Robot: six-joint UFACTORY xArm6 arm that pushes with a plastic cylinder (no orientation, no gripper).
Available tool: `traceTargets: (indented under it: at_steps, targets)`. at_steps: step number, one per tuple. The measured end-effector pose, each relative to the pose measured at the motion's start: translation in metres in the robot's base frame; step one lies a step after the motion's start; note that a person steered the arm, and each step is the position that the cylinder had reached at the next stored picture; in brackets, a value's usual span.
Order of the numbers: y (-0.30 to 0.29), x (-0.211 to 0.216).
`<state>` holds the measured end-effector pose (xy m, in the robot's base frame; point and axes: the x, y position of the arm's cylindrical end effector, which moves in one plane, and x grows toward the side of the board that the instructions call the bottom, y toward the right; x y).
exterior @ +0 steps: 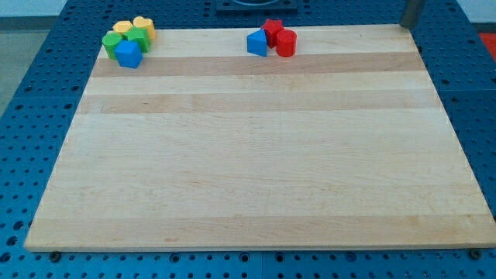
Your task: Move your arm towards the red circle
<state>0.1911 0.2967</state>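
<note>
Red circle (286,43) sits well left of my tip (404,25), on the board.

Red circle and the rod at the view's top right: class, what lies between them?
Nothing: in the camera view, only bare board separates the red circle from my tip.

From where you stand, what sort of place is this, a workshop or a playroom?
Most likely a robotics lab bench. A wooden board lies on a blue perforated table of the kind used for mounting equipment, with small coloured blocks such as the red circle clustered along the board's top edge.
</note>
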Motion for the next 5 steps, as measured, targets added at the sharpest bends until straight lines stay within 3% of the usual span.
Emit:
traceTargets:
  at_steps: [2, 3, 4, 5]
  targets:
    - [-0.001, 0.013]
    - [-0.026, 0.061]
    - [-0.066, 0.075]
    - [-0.126, 0.048]
